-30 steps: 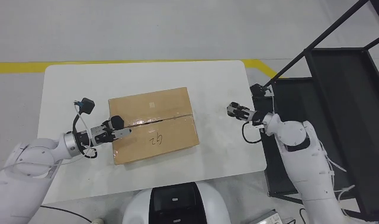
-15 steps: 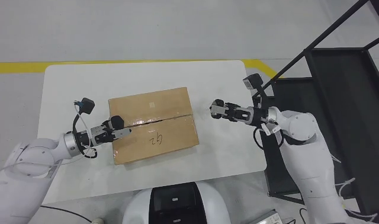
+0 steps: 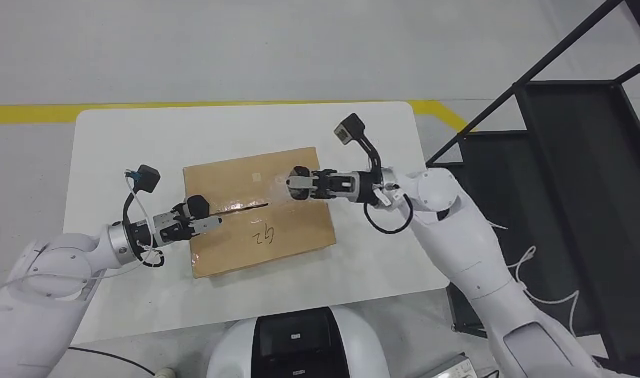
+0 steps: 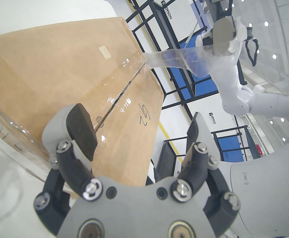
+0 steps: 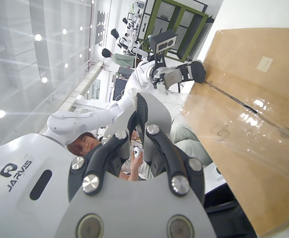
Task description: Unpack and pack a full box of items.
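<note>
the box point(image 3: 262, 210) lies closed at the middle of the top view on the white desk point(image 3: 110, 148), its seam running left to right. our right end effector point(image 3: 297, 182) hangs over the lid's upper right, clamped on a clear tape strip point(image 4: 169, 59); our left end effector point(image 3: 203, 221) rests spread open at the box's left end. we judge the peel goes best pulled low along the seam, with the left holding the box down. the left wrist view shows the strip taut off the seam end; the top view gives just a glint.
</note>
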Robot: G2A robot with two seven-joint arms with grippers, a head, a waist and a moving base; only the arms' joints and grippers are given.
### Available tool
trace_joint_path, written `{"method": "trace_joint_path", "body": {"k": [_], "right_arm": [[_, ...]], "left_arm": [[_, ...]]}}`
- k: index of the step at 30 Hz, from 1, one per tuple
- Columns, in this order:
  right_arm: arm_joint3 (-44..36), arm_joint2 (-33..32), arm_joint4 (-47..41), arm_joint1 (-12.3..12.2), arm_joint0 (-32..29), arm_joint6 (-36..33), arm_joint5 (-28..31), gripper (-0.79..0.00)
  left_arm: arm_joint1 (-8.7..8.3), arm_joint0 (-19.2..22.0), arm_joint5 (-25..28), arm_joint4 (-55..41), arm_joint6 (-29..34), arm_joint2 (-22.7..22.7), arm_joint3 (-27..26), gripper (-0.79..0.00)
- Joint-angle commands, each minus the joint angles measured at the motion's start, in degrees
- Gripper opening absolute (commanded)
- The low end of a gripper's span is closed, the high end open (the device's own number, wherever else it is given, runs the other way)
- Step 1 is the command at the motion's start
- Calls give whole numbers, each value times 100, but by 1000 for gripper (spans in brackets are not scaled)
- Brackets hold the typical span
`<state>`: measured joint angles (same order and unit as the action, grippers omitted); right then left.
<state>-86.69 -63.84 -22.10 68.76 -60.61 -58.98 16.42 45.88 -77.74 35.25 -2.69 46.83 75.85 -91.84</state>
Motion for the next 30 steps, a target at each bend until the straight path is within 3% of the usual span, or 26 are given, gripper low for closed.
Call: {"method": "trace_joint_path", "body": {"k": [1, 13, 30], "right_arm": [[153, 162, 20, 41, 127, 130, 5, -785], [728, 982, 259, 261, 608, 397, -10, -785], [1724, 1524, 159, 510, 1189, 410, -188, -785]], "left_arm": [[0, 0, 0, 0, 0, 0, 0, 0], [0, 0, 0, 0, 0, 0, 0, 0], [0, 0, 0, 0, 0, 0, 0, 0]]}}
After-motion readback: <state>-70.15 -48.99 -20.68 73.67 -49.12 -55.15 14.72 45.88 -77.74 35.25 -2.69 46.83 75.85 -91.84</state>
